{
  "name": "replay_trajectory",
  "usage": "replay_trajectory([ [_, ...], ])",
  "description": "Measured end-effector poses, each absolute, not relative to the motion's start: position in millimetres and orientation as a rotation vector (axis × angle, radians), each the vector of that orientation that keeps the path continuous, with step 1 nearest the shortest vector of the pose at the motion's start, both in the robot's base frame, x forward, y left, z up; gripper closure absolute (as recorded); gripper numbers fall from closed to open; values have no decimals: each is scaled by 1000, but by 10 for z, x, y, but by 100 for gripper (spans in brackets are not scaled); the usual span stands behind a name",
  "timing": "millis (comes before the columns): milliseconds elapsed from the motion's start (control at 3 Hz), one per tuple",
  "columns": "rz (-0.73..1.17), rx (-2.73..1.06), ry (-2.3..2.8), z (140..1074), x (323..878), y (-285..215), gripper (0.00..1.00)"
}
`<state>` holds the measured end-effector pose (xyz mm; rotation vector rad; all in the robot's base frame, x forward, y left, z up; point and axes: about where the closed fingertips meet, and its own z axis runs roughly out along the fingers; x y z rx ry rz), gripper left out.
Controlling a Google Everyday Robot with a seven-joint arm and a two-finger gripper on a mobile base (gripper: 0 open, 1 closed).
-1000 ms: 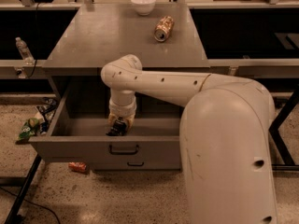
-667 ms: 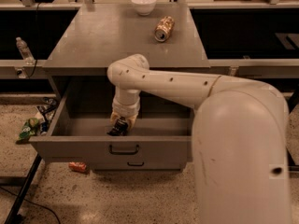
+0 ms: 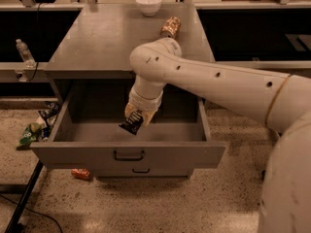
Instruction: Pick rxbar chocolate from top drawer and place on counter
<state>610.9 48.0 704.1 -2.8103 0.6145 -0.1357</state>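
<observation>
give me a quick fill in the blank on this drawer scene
The wide grey metal top drawer stands ____.
The gripper, above the drawer's floor, grips a flat snack bar in a ____ wrapper.
On the smooth grey metal counter sit a crushed gold-brown can and a round ____ bowl.
Missing: open, black, white.
</observation>
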Motion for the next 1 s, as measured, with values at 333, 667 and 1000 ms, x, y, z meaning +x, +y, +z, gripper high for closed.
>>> replay_trajectory([
  [333,-242,-2700,648,7752,5950,308,100],
  [667,-301,-2628,628,8238,5907,202,100],
  [1000,-297,-2631,628,8215,5904,207,98],
])
